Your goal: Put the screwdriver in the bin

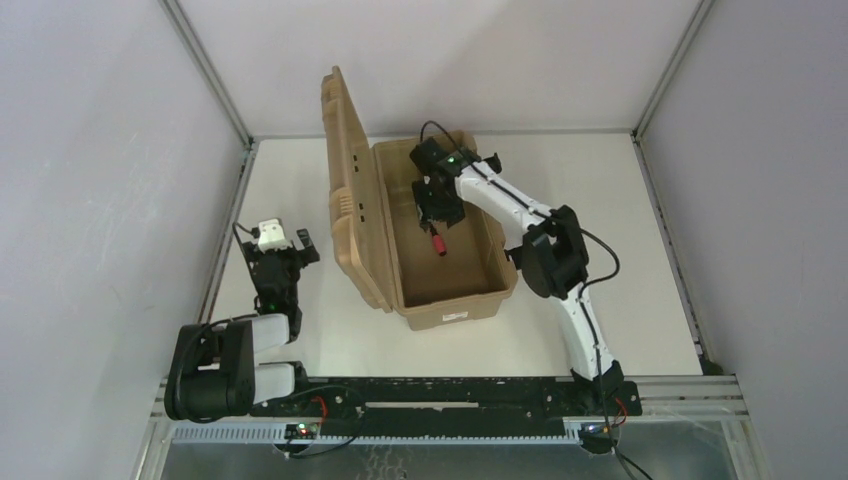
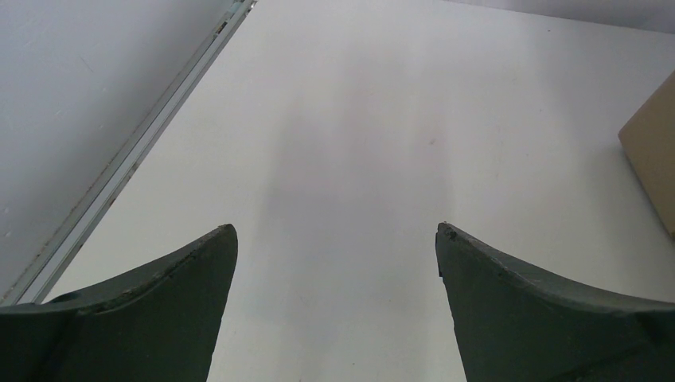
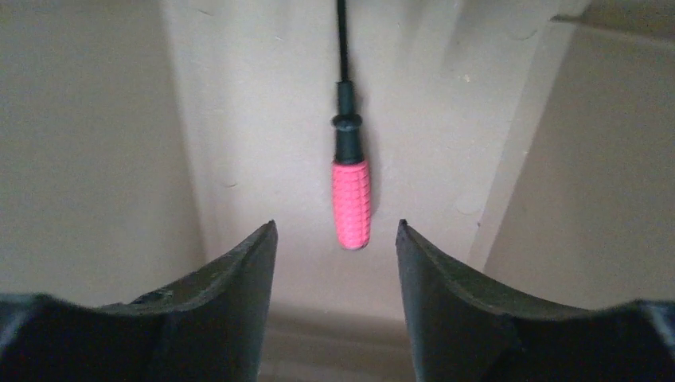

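Observation:
The tan bin [image 1: 455, 305] stands open in the middle of the table, its lid [image 1: 350, 190] propped up on the left side. The screwdriver [image 1: 438, 243], with a red handle and a dark shaft, is inside the bin. In the right wrist view the screwdriver [image 3: 351, 203] lies on the bin floor [image 3: 255, 119], handle toward the fingers and free of them. My right gripper [image 1: 437, 212] is open and empty inside the bin, just above the handle [image 3: 336, 224]. My left gripper [image 1: 288, 243] is open and empty over bare table to the left of the lid [image 2: 336, 227].
A corner of the bin [image 2: 657, 159] shows at the right edge of the left wrist view. A metal frame rail [image 2: 135, 151] runs along the table's left edge. White walls close in the table on three sides.

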